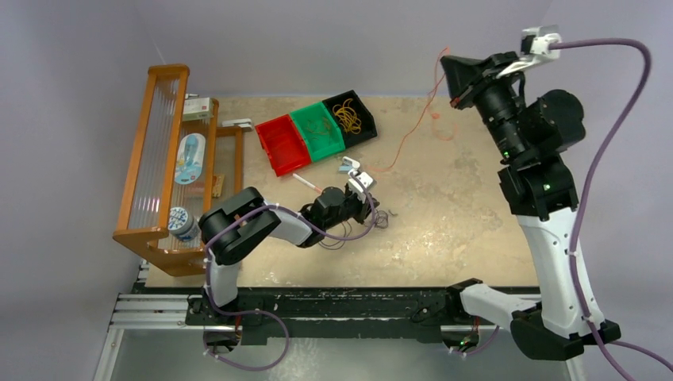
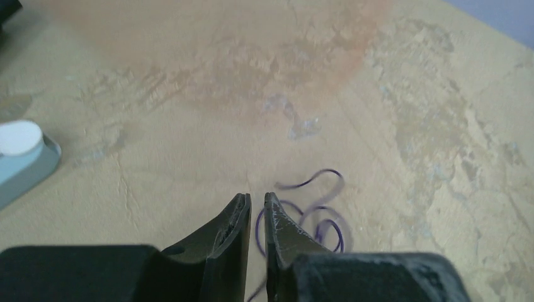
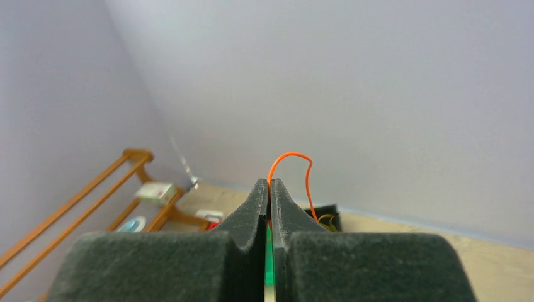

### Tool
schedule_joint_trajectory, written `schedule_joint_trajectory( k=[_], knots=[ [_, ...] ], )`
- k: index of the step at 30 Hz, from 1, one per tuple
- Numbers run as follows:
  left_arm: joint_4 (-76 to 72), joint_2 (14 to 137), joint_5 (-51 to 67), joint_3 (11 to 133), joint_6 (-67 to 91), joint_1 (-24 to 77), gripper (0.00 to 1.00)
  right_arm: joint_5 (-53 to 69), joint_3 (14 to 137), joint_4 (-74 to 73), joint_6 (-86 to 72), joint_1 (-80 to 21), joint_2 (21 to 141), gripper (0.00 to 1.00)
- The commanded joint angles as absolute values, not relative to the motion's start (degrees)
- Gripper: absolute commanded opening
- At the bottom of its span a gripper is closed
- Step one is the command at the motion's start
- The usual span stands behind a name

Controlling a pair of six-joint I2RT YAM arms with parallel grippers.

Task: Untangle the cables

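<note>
Separating in progress: the right gripper [image 3: 269, 185] clamps the orange cable [image 3: 296, 157] high above the table [image 1: 444, 230]; the left gripper [image 2: 257, 202], jaws nearly together, sits by the purple cable [image 2: 322, 221], grip unclear. Next, likely a steady outward pull.

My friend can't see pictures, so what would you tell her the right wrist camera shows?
The right gripper is pinched shut on a thin orange cable, which loops up above its tips against a pale purple wall. Far below are a wooden rack and a bit of tan table.
</note>
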State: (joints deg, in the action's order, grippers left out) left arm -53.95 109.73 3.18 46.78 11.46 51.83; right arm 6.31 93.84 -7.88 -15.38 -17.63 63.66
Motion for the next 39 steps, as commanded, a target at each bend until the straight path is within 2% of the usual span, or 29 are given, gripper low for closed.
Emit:
schedule_joint_trajectory(
  k=[1, 7, 15, 23, 27, 34, 39],
  knots=[
    [-54.8, 110.7, 2.8, 45.0, 13.0, 52.1, 0.13, -5.3, 98.7, -6.9, -12.2, -17.6, 62.0, 0.0],
    [-54.6, 111.7, 2.3, 43.2, 13.4, 52.0, 0.12, -11.3, 101.9, -8.0, -9.9, -17.7, 61.5, 0.0],
    [-51.4, 107.5, -0.3, 41.2, 14.3, 52.0, 0.09, -10.9, 100.3, -12.8, -9.8, -17.7, 63.3, 0.0],
    [-43.9, 96.7, -1.5, 41.1, 17.1, 52.1, 0.27, -17.1, 90.3, -13.0, -11.1, -17.6, 62.6, 0.0],
    [-37.5, 93.1, -0.7, 43.7, 18.7, 52.2, 0.41, -18.3, 85.9, -12.9, -12.3, -17.6, 63.0, 0.0],
    [-22.6, 96.7, -2.2, 51.7, 16.6, 57.1, 0.57, -21.0, 81.5, -14.1, -14.6, -15.2, 64.1, 0.0],
    [-15.1, 101.8, -4.6, 55.9, 14.2, 59.8, 0.65, -16.5, 78.6, -13.2, -16.0, -10.5, 63.9, 0.0]
  ],
)
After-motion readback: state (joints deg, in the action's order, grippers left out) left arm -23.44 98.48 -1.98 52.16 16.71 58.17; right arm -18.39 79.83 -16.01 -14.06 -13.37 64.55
